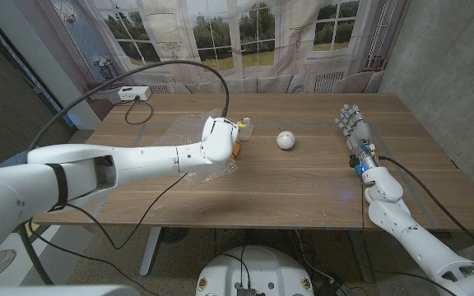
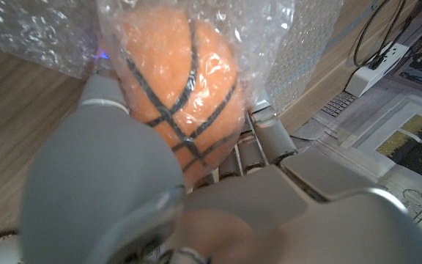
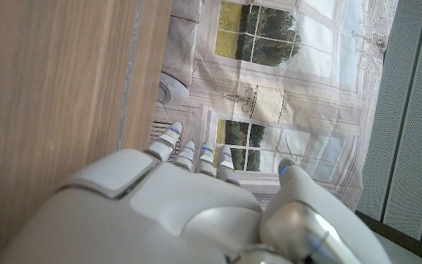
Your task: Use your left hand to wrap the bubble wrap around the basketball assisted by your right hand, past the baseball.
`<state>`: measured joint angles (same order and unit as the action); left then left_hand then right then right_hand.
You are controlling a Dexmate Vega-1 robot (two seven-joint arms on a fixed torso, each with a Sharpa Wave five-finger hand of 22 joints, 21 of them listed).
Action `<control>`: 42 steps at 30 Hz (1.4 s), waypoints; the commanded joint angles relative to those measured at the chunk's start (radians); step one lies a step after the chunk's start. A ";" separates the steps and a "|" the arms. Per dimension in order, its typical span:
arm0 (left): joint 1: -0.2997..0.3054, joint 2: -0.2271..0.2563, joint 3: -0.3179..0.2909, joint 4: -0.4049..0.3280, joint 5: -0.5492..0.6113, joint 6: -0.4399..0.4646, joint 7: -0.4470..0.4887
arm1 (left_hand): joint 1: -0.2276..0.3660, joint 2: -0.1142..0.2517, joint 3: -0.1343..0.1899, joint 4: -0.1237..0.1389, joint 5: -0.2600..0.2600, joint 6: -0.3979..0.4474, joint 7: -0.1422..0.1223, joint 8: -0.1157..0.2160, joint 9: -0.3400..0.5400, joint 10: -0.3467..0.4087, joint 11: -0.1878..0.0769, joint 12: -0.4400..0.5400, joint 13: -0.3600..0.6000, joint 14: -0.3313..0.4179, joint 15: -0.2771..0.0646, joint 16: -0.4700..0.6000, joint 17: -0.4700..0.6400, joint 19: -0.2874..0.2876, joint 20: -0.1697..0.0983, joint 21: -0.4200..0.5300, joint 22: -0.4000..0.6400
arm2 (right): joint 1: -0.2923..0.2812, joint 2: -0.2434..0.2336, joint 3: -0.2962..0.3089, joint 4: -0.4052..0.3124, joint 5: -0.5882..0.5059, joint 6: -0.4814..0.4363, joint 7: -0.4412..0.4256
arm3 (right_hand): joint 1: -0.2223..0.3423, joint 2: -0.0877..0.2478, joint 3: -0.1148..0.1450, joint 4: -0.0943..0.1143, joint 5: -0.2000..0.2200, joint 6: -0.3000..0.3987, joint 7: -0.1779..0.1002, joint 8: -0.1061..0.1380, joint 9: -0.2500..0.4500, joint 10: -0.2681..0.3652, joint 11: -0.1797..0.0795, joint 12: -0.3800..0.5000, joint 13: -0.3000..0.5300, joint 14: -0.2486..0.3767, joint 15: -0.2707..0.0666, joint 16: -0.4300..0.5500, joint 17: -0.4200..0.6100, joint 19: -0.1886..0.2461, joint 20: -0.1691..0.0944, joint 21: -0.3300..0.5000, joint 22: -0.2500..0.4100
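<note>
Left hand (image 1: 219,138), mid-frame, clamps the clear bubble wrap (image 2: 196,29) against the orange rubber basketball (image 2: 178,81) so it holds; right hand (image 1: 354,125) waits, fingers apart, empty.

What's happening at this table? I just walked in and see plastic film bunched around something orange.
A two-armed robot is wrapping a small basketball in bubble wrap. Its left hand is on the ball, with the film already draped over the ball's top in the left wrist view. The right hand waits apart at the table's right side, fingers apart, holding nothing. A baseball sits loose between the two hands.
</note>
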<state>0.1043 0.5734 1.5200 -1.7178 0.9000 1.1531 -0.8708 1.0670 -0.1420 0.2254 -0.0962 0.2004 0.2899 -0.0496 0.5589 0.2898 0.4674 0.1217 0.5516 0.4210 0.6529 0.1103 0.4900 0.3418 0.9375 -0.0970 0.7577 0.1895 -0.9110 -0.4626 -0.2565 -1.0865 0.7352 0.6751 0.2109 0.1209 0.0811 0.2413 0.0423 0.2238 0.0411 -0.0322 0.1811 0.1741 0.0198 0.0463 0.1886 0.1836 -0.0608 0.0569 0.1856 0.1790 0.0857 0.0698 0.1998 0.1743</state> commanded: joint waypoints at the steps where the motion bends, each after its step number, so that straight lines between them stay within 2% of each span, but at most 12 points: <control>1: 0.131 0.025 -0.114 -0.004 0.109 -0.113 0.269 | 0.294 0.264 0.089 -0.072 0.009 0.589 0.053 0.032 0.008 0.385 -0.225 0.050 0.058 0.502 -0.345 0.018 0.040 0.032 -0.048 0.038 0.002 | 0.034 0.006 -0.004 0.044 -0.012 0.005 -0.002 | 0.004 0.002 -0.001 -0.007 0.005 0.004 -0.009 0.005 0.005 0.007 0.003 0.005 0.002 0.005 0.005 0.008 0.003 0.007 0.005 0.002 0.005; 6: 0.202 0.041 -0.218 -0.045 0.098 -0.154 0.351 | 0.298 0.260 0.092 -0.070 0.011 0.599 0.055 0.036 0.003 0.385 -0.221 0.063 0.084 0.525 -0.344 0.020 0.054 0.042 -0.057 0.055 0.001 | 0.044 0.009 -0.005 0.053 -0.013 0.008 0.001 | 0.005 0.002 -0.001 -0.007 0.005 0.004 -0.009 0.005 0.005 0.005 -0.003 0.004 0.002 0.006 0.004 0.008 0.003 0.007 0.004 0.002 0.005; 10: 0.270 0.054 -0.330 -0.103 0.049 -0.178 0.430 | 0.300 0.258 0.092 -0.070 0.012 0.600 0.058 0.036 0.001 0.386 -0.218 0.068 0.096 0.535 -0.345 0.022 0.061 0.045 -0.062 0.062 0.001 | 0.050 0.010 -0.008 0.057 -0.013 0.007 0.006 | 0.005 0.002 -0.001 -0.007 0.005 0.004 -0.009 0.005 0.005 0.006 0.000 0.004 0.002 0.005 0.004 0.008 0.003 0.007 0.004 0.003 0.005; 12: 0.310 0.059 -0.396 -0.136 0.004 -0.198 0.478 | 0.301 0.257 0.093 -0.070 0.012 0.600 0.060 0.037 0.000 0.386 -0.229 0.072 0.105 0.539 -0.344 0.020 0.066 0.044 -0.063 0.067 0.001 | 0.052 0.010 -0.009 0.059 -0.013 0.007 0.007 | 0.005 0.002 -0.001 -0.008 0.005 0.004 -0.009 0.005 0.005 0.006 -0.001 0.004 0.002 0.005 0.004 0.007 0.003 0.008 0.004 0.003 0.005; 15: 0.367 0.064 -0.491 -0.185 -0.068 -0.229 0.557 | 0.302 0.257 0.093 -0.069 0.012 0.599 0.064 0.036 -0.001 0.387 -0.226 0.075 0.112 0.542 -0.344 0.020 0.069 0.045 -0.064 0.070 0.000 | 0.053 0.008 -0.010 0.056 -0.013 0.003 0.009 | 0.005 0.002 0.000 -0.008 0.005 0.004 -0.009 0.005 0.005 0.005 -0.003 0.004 0.002 0.006 0.005 0.007 0.003 0.008 0.003 0.003 0.005; 22: 0.470 0.065 -0.653 -0.271 -0.208 -0.322 0.724 | 0.301 0.255 0.095 -0.067 0.013 0.601 0.066 0.037 -0.004 0.387 -0.226 0.080 0.125 0.545 -0.344 0.016 0.075 0.046 -0.067 0.078 0.000 | 0.051 0.005 -0.010 0.048 -0.008 -0.001 0.015 | 0.006 0.002 0.000 -0.009 0.005 0.004 -0.008 0.005 0.005 0.006 -0.001 0.004 0.002 0.005 0.004 0.007 0.003 0.009 0.004 0.003 0.004; 27: 0.547 0.055 -0.764 -0.306 -0.338 -0.441 0.861 | 0.300 0.254 0.096 -0.067 0.014 0.605 0.067 0.039 -0.005 0.391 -0.229 0.084 0.134 0.545 -0.344 0.012 0.078 0.047 -0.067 0.083 -0.001 | 0.049 0.005 -0.008 0.045 -0.002 -0.003 0.021 | 0.006 0.003 0.000 -0.010 0.005 0.005 -0.007 0.005 0.005 0.007 0.001 0.004 0.002 0.004 0.002 0.006 0.003 0.010 0.003 0.003 0.004; 35: 0.599 0.042 -0.862 -0.326 -0.505 -0.596 0.964 | 0.299 0.251 0.098 -0.066 0.015 0.604 0.069 0.038 -0.008 0.395 -0.229 0.087 0.145 0.549 -0.344 0.007 0.082 0.046 -0.069 0.091 -0.002 | 0.040 0.003 -0.006 0.034 0.005 -0.006 0.024 | 0.007 0.003 0.000 -0.011 0.005 0.006 -0.007 0.006 0.005 0.007 0.001 0.004 0.002 0.005 0.002 0.006 0.003 0.012 0.003 0.004 0.004; 42: 0.630 0.017 -0.917 -0.302 -0.626 -0.770 1.058 | 0.299 0.250 0.100 -0.066 0.015 0.606 0.070 0.039 -0.009 0.395 -0.228 0.087 0.150 0.553 -0.343 0.003 0.085 0.049 -0.072 0.097 -0.002 | 0.037 0.005 -0.005 0.035 0.012 -0.008 0.033 | 0.008 0.003 0.001 -0.012 0.005 0.006 -0.006 0.006 0.005 0.009 0.004 0.005 0.002 0.005 0.002 0.006 0.003 0.012 0.003 0.004 0.004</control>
<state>0.6684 0.6163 0.7181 -2.0152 0.4959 0.6446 0.0115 1.0936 -0.1694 0.2924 -0.1579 0.2076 0.4877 -0.0162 0.5921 0.2778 0.5849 0.1573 0.6233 0.5036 0.7903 0.1273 0.4987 0.4237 0.9778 -0.1355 0.8440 0.1836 -0.8664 -0.4579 -0.2642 -1.0458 0.7370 0.6718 0.2341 0.1237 0.0839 0.2403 0.0356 0.2238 0.0465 -0.0375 0.1811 0.1741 0.0237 0.0427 0.1887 0.1836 -0.0609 0.0569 0.1856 0.1790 0.0911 0.0752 0.1998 0.1743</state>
